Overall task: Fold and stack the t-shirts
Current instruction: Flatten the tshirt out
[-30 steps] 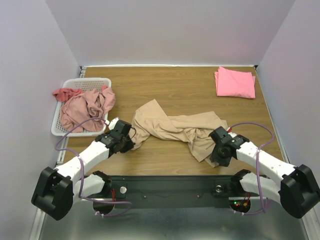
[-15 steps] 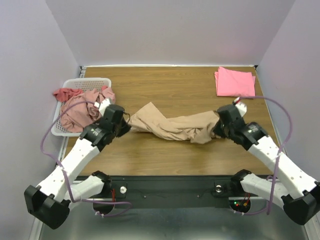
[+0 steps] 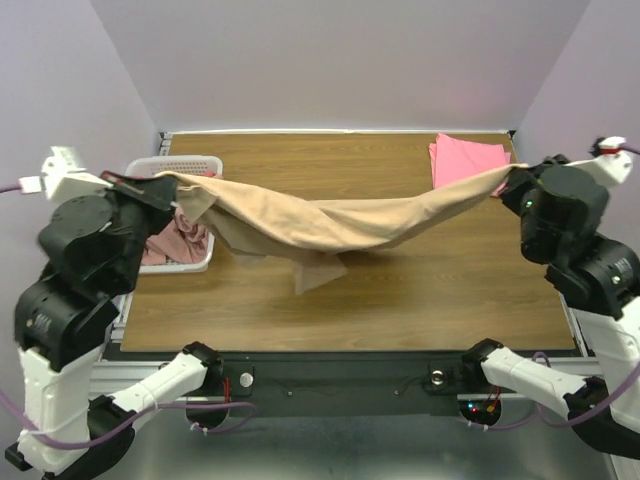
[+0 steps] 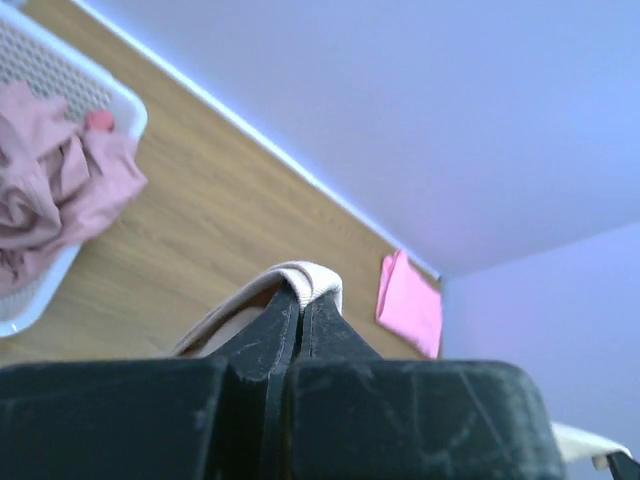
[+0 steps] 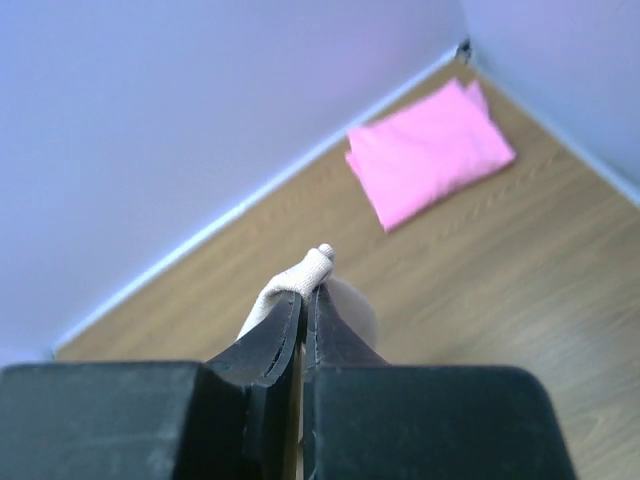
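The large tan t-shirt (image 3: 330,222) hangs stretched in the air between my two grippers, sagging in the middle above the table. My left gripper (image 3: 160,180) is shut on its left end, high over the basket; the pinched hem shows in the left wrist view (image 4: 305,283). My right gripper (image 3: 508,180) is shut on its right end, high at the right; the cloth tip shows in the right wrist view (image 5: 305,275). A folded bright pink t-shirt (image 3: 468,162) lies at the back right, also in the right wrist view (image 5: 428,150). Dusty-pink and salmon-red shirts (image 3: 168,240) lie in the basket.
The white mesh basket (image 3: 190,162) stands at the table's left edge, partly behind my left arm; it also shows in the left wrist view (image 4: 70,85). Pale walls close the table at the back and both sides.
Both grippers rose and moved apart, lifting the tan t-shirt off the table and pulling it out into a long hanging span.
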Action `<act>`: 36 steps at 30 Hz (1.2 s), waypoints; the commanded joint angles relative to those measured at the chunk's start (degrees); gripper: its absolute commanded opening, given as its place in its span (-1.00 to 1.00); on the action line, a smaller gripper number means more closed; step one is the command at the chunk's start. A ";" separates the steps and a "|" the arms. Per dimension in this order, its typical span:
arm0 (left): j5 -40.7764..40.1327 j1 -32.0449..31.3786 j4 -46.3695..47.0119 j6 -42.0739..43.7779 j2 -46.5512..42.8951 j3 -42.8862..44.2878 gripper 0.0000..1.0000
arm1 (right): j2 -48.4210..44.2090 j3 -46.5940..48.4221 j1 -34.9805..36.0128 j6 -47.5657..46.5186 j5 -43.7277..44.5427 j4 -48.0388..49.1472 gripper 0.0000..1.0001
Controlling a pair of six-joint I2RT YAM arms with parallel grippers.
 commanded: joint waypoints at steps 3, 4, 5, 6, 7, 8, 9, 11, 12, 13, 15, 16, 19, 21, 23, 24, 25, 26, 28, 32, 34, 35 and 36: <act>-10.00 0.21 -6.22 2.03 1.34 10.31 -1.00 | -1.02 9.60 0.42 -7.14 13.71 0.62 -0.99; -10.44 0.21 -6.22 2.12 1.34 10.84 -1.00 | -1.11 10.21 0.42 -7.49 14.76 0.71 -0.99; -10.96 0.21 -6.31 2.55 1.25 11.37 -1.00 | -1.02 11.44 0.42 -8.63 16.08 0.62 -0.99; -11.23 0.21 -6.22 2.56 1.16 11.81 -1.00 | -1.02 11.88 0.42 -9.16 16.44 0.71 -0.99; -11.49 0.21 -6.31 2.47 1.07 12.60 -1.00 | -1.02 12.32 0.42 -9.43 16.70 0.62 -0.99; -11.84 0.21 -6.05 2.64 0.81 12.87 -1.00 | -0.85 13.11 0.51 -9.86 16.88 0.53 -0.99; -11.76 0.21 -5.70 2.65 0.72 12.87 -1.00 | -0.67 13.38 0.42 -10.22 17.14 0.62 -0.99; -11.24 0.21 -5.00 3.17 0.46 12.87 -1.00 | -0.23 14.08 0.42 -10.92 17.58 0.71 -0.99; -10.71 0.21 -4.47 3.43 0.37 12.69 -1.00 | 0.12 14.70 0.42 -11.27 17.76 0.71 -0.99; -10.44 0.21 -4.03 3.96 0.28 11.82 -1.00 | 0.73 14.96 0.42 -11.62 17.94 0.62 -0.99; -9.22 0.21 -2.19 4.58 0.11 10.68 -1.00 | 1.61 15.66 0.42 -12.41 19.25 0.88 -0.99; -8.17 0.21 -0.44 4.84 0.28 8.76 -1.00 | 2.75 15.76 0.51 -12.85 20.74 1.14 -0.99; -6.23 0.21 2.21 4.84 1.24 3.04 -1.00 | 5.99 15.23 0.42 -12.42 22.50 1.85 -0.99; -3.52 0.21 5.36 4.58 2.82 -2.74 -1.00 | 8.11 14.01 0.42 -12.33 22.60 3.16 -0.99; -0.53 0.21 9.22 4.41 4.75 -7.41 -1.00 | 12.40 13.12 0.33 -12.24 23.29 3.78 -0.99; 0.45 0.21 10.55 4.06 5.63 -9.61 -1.00 | 14.34 12.68 0.33 -11.81 23.73 4.13 -0.99; 1.59 0.38 11.96 3.79 6.60 -13.72 -1.00 | 16.01 12.42 0.07 -11.63 23.74 4.66 -0.99; 2.90 1.17 14.49 3.79 7.83 -15.50 -1.00 | 17.77 12.33 -1.93 -11.71 21.30 5.01 -0.99; 7.58 2.84 16.72 4.05 12.23 -19.90 -1.00 | 23.41 12.15 -6.26 -12.15 15.83 7.64 -0.99; 14.94 8.89 23.90 6.24 24.32 -24.39 -1.00 | 31.66 7.42 -17.84 -18.63 0.13 19.49 -0.99; 17.58 10.75 27.07 8.34 28.82 -24.14 -1.00 | 38.39 8.98 -20.14 -19.10 -2.00 21.79 -0.99; 18.73 11.71 30.22 9.32 31.20 -23.79 -1.00 | 40.70 10.12 -22.32 -19.71 -3.93 22.06 -0.99; 20.91 13.11 31.82 11.50 35.92 -23.17 -1.00 | 43.25 11.52 -23.22 -20.06 -4.64 22.50 -0.99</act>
